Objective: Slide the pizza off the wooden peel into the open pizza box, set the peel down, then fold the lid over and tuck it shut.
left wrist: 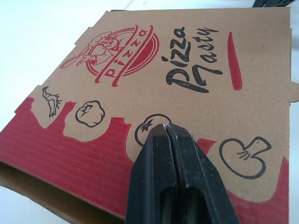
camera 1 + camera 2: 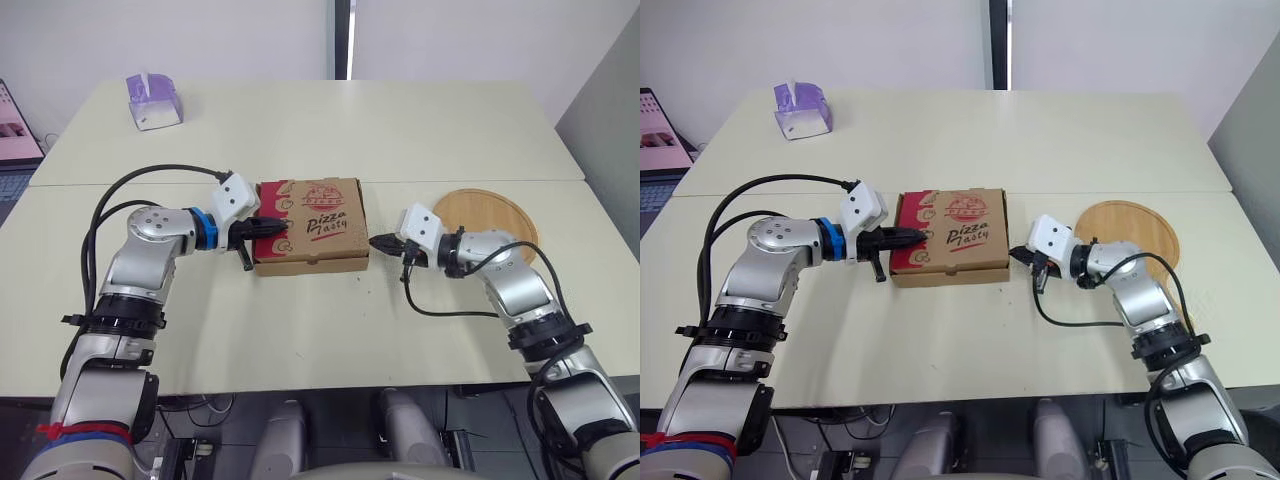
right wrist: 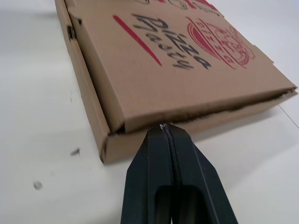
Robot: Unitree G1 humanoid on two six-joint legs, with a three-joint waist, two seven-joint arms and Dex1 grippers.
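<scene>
Cardboard pizza box, brown with red print, lies closed on the pale table between my grippers. My left gripper, fingers pressed together, is over its lid. My right gripper, likewise closed, points at its side edge. The round wooden peel lies flat beside my right arm.

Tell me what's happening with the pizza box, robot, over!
Left gripper shut, atop the pizza box. Right gripper shut, at its side edge. Lid down, peel empty on table. Nothing blocking.
</scene>
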